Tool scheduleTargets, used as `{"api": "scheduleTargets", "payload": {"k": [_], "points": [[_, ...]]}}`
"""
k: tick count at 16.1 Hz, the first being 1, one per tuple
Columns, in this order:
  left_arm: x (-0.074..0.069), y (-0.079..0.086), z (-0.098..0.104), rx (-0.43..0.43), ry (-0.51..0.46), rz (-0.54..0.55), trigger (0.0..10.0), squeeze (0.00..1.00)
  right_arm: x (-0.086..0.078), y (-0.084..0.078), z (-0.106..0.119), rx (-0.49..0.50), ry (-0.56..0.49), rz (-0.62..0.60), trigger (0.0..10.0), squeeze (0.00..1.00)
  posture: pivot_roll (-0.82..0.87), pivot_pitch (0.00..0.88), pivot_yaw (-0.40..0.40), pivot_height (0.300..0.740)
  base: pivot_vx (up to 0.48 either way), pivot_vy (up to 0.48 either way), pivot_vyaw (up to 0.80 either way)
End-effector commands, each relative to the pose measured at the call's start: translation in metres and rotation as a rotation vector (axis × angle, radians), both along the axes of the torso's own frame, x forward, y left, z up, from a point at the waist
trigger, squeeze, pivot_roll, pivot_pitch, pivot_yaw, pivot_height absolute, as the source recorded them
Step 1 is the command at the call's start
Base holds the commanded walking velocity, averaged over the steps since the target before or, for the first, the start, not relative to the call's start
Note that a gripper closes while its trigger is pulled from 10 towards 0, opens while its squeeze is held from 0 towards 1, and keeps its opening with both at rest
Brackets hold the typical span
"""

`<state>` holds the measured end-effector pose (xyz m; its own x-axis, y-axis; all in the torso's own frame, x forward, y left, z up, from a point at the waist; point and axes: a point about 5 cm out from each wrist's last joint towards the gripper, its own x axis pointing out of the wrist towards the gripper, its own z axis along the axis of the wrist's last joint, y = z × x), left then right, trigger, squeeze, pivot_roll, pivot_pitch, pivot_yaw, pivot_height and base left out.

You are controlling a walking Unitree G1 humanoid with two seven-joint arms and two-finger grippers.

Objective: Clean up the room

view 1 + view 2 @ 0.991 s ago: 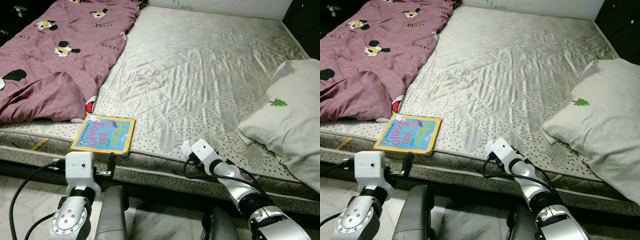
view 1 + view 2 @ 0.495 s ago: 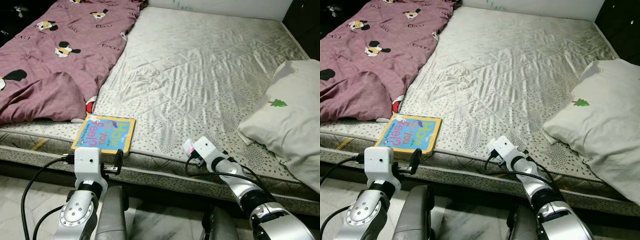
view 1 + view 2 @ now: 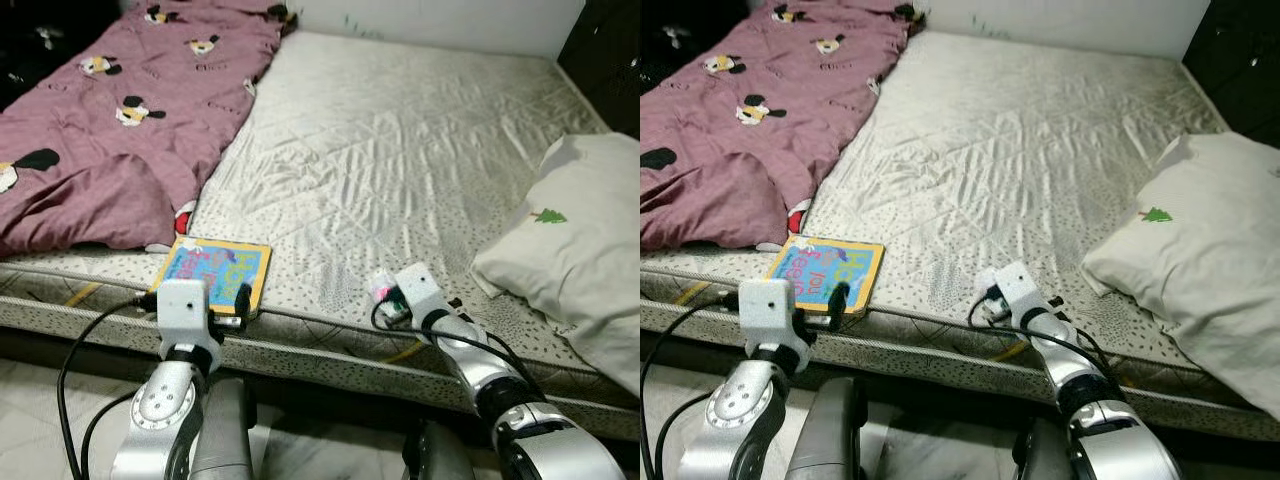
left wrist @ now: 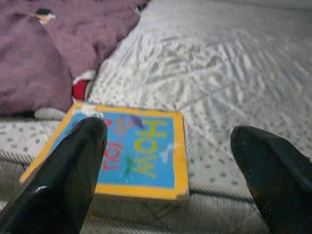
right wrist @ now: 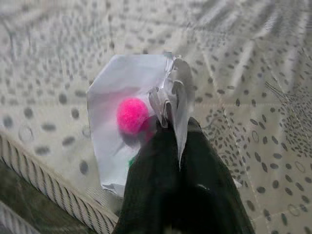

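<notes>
Left wrist view: left gripper [image 4: 165, 165] spread wide, holding nothing, facing a picture book [image 4: 129, 151] lying flat at the mattress [image 3: 400, 160] front edge | right gripper [image 5: 173, 129] pinched closed on a clear plastic bag [image 5: 126, 122] with a pink ball inside, low over the mattress edge | maroon blanket [image 3: 110, 110] left, pillow [image 3: 580, 250] right.

Open mattress in the middle, clutter along the near edge and both sides

The mattress [image 3: 400, 150] lies bare across its centre and up to the far edge. A maroon blanket [image 3: 110, 120] covers the left side, a white pillow [image 3: 575, 240] fills the right side near the front corner, and a picture book [image 3: 215, 268] lies flat at the near edge just below the blanket's hem.
</notes>
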<state>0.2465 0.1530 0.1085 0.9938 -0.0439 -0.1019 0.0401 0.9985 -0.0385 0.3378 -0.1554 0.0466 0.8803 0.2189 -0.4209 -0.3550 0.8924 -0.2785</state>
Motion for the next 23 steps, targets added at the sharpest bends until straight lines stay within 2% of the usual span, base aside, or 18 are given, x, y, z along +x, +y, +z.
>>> {"api": "scheduleTargets", "payload": {"k": [1,3,6,9,13,15,16,17,20,23], "points": [[0.001,0.001,-0.002,-0.013,-0.003,0.014,10.0,0.0,0.004,0.0,0.008,0.043,-0.038,-0.011,0.0,0.0,0.09,0.0,-0.061,0.539,0.0,0.0,0.0],[0.004,-0.001,-0.004,-0.017,-0.012,0.018,10.0,0.0,0.003,0.002,0.008,0.107,-0.049,-0.032,0.0,0.0,0.08,0.0,-0.062,0.539,0.0,0.0,0.0],[0.017,0.004,0.0,-0.015,-0.041,0.03,10.0,0.0,0.004,0.003,0.012,0.182,-0.071,-0.068,0.0,0.0,0.07,0.0,-0.058,0.539,0.0,0.0,0.0],[0.025,0.01,0.003,-0.029,-0.08,0.059,10.0,0.0,0.015,0.001,0.033,0.373,-0.136,-0.15,0.0,0.0,0.07,0.0,-0.055,0.539,0.0,0.0,0.0],[0.032,0.02,0.007,-0.023,-0.128,0.111,10.0,0.0,0.019,0.0,0.055,0.544,-0.248,-0.225,0.0,0.0,0.07,0.0,-0.051,0.539,0.0,0.0,0.0],[0.031,0.022,0.006,-0.02,-0.135,0.112,10.0,0.0,0.015,0.004,0.07,0.569,-0.335,-0.213,0.0,0.0,0.05,0.0,-0.038,0.539,0.0,0.0,0.0],[0.03,0.022,0.005,-0.016,-0.133,0.107,10.0,0.0,0.013,0.005,0.075,0.581,-0.369,-0.214,1.3,0.0,0.05,0.0,-0.034,0.539,0.0,0.0,0.0],[0.03,0.02,0.005,-0.013,-0.135,0.099,10.0,0.0,0.011,0.005,0.079,0.601,-0.39,-0.222,10.0,0.0,0.05,0.0,-0.032,0.539,0.0,0.0,0.0],[0.036,0.021,0.008,-0.005,-0.151,0.09,10.0,0.0,0.013,0.007,0.094,0.638,-0.437,-0.209,10.0,0.0,0.05,0.0,-0.034,0.548,0.0,0.0,0.0],[0.03,0.022,0.004,0.003,-0.135,0.087,10.0,0.0,0.012,0.007,0.098,0.632,-0.449,-0.213,10.0,0.0,0.06,0.0,-0.024,0.581,0.0,0.0,0.0]]}}
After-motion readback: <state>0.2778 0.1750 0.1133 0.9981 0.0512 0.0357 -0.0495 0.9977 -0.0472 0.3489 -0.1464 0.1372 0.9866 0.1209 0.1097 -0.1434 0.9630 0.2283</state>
